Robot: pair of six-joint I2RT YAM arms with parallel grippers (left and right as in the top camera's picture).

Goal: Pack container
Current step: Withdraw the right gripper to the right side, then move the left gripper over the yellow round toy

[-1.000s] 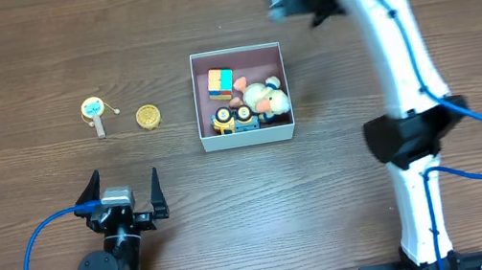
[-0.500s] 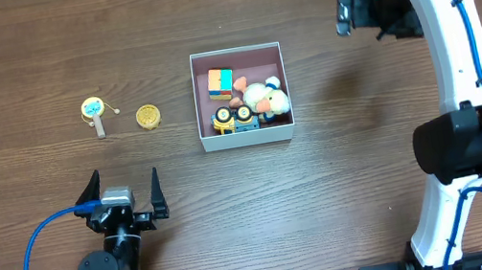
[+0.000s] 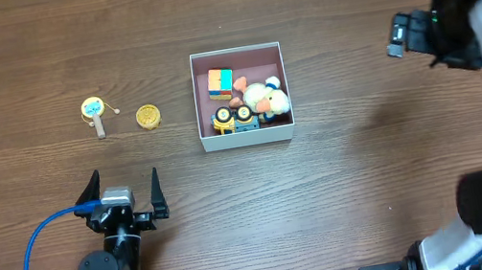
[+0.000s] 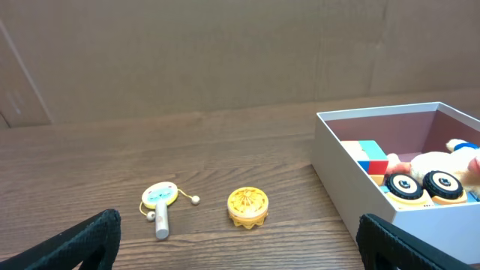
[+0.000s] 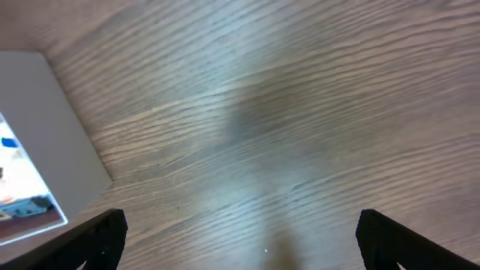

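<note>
Left tool (image 3: 123, 178) and right tool (image 5: 240, 229) gaped empty. A clumsy reach could have knocked the rattle (image 3: 95, 112) or disc (image 3: 149, 117) away from the container (image 3: 248, 135).

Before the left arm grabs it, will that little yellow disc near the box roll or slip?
The yellow disc lies flat, so it probably won't roll unless tipped on edge. It looks small and light, so a nudge may skid it across the table. Its low scalloped rim likely offers little grip.
</note>
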